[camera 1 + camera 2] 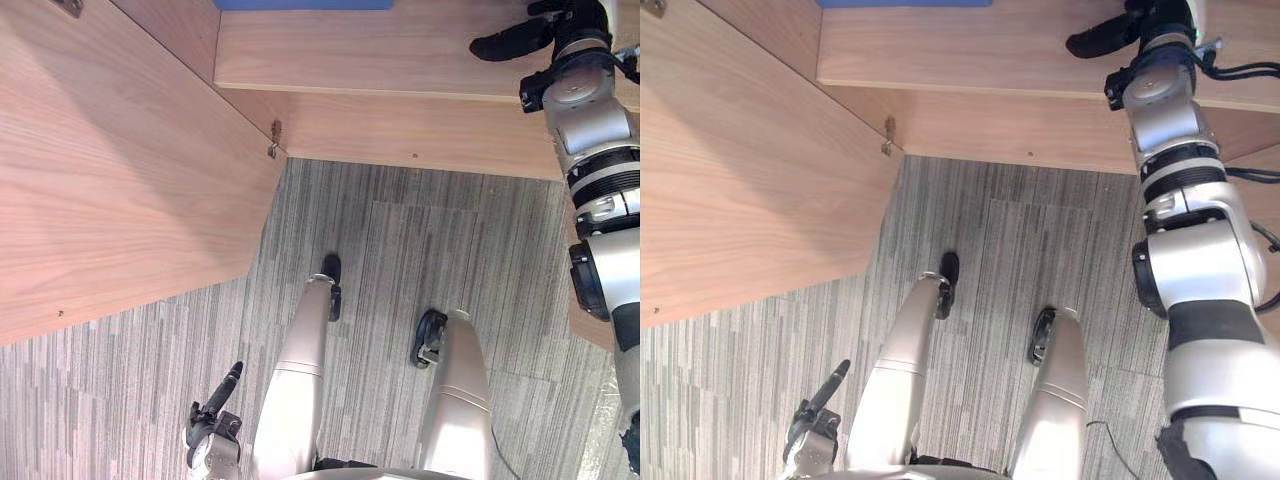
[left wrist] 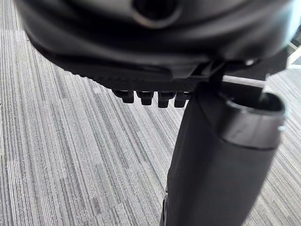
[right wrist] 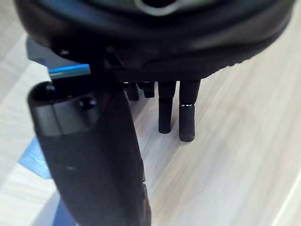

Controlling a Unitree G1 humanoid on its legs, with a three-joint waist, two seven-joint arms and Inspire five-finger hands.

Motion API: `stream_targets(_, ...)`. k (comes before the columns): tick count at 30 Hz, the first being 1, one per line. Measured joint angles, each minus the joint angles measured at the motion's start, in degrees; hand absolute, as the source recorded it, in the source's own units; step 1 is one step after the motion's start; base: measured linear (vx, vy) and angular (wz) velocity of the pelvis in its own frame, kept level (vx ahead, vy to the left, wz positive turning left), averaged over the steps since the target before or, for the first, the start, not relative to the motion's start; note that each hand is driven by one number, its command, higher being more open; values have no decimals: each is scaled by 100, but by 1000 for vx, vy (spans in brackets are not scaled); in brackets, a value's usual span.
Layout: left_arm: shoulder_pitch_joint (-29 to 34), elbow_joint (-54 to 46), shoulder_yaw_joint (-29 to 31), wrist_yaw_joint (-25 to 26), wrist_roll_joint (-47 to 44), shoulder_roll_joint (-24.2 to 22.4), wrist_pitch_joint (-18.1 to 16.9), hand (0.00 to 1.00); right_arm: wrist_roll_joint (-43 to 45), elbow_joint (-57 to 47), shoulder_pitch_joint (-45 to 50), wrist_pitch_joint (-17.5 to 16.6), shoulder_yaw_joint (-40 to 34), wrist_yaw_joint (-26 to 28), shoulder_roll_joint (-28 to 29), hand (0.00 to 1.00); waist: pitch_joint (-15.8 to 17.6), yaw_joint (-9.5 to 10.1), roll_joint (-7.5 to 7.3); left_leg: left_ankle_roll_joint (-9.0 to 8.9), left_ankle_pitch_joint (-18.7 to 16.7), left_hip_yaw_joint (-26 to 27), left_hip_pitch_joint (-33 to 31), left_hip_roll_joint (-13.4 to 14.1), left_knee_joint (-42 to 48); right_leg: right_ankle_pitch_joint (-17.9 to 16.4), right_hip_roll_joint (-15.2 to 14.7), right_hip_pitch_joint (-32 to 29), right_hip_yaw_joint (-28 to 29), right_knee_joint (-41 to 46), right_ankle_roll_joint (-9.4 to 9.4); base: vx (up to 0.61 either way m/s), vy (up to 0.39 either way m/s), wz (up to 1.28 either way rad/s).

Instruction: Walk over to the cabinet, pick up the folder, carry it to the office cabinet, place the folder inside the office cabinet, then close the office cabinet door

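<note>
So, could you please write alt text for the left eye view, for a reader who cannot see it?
The robot's right hand is held open over a wooden cabinet shelf, where the edge of a blue folder lies farther left. The cabinet door stands open at left, and the left hand hangs low over grey carpet.

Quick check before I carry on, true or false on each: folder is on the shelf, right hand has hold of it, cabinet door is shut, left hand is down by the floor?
1. The blue folder lies on the cabinet shelf. True.
2. The right hand grips the folder. False: it is open over the shelf, apart from the folder, and holds nothing.
3. The cabinet door is shut. False: it stands swung open on the robot's left.
4. The left hand hangs low over the carpet, holding nothing. True.
</note>
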Motion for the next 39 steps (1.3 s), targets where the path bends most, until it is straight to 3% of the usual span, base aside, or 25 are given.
stream_targets(3, 0, -33, -3, -154, 28, 3, -3, 100, -463, -19, 12, -47, 3, 144, -41, 100, 20, 0, -32, -2, 6, 0, 9, 5, -21, 6, 1, 14, -10, -35, 4, 1, 12, 0)
stream_targets(7, 0, -14, -142, -475, 227, 57, 16, 100, -669, -184, 204, -304, 358, 731, -262, 100, 35, -4, -57, -1, 5, 9, 121, 47, -70, 52, 33, 143, -26, -157, 31, 1, 42, -6)
stream_targets(9, 0, -31, -296, -684, 321, 144, 22, 100, -665, -298, 410, -484, 704, 1107, -402, 100, 43, 7, -90, 14, -4, 16, 314, 125, -187, 151, 113, 360, -43, -379, -73, 5, 49, -15)
stream_targets(12, 0, -34, -472, -805, 355, 341, 52, 100, -685, -527, 859, -645, 1130, 1431, -405, 100, -11, -9, -247, 26, -4, 78, 633, 175, -383, 220, 151, 655, -36, -625, -97, 25, 28, -13)
stream_targets(15, -1, -40, -482, -929, 352, 545, 49, 100, -874, -579, 1217, -807, 1617, 2144, -304, 100, -81, -9, -443, 29, -5, 158, 936, 242, -572, 295, 206, 909, -10, -861, -140, 30, 22, -14)
stream_targets(31, -238, 463, -695, -1230, 439, 760, 169, 100, -1141, 242, 1480, -841, 1070, 2087, 359, 100, -128, 115, -524, 122, -130, 323, 1394, 439, -551, 521, 381, 1409, 121, -1256, -134, -15, 40, -9)
stream_targets(35, -229, 527, -706, -1240, 470, 763, 174, 100, -1131, 293, 2047, -727, 1056, 2171, 604, 100, -269, 157, -562, 151, -92, 441, 1958, 522, -945, 746, 454, 1995, 121, -1845, -113, 9, 58, -13)
stream_targets(39, -135, 545, -795, -1251, 710, 777, 171, 100, -1108, 262, 2844, -591, 823, 2374, 983, 100, -483, 148, -654, 177, 94, 628, 2822, 570, -1755, 1203, 504, 2878, 98, -2953, -88, 71, 74, -17)
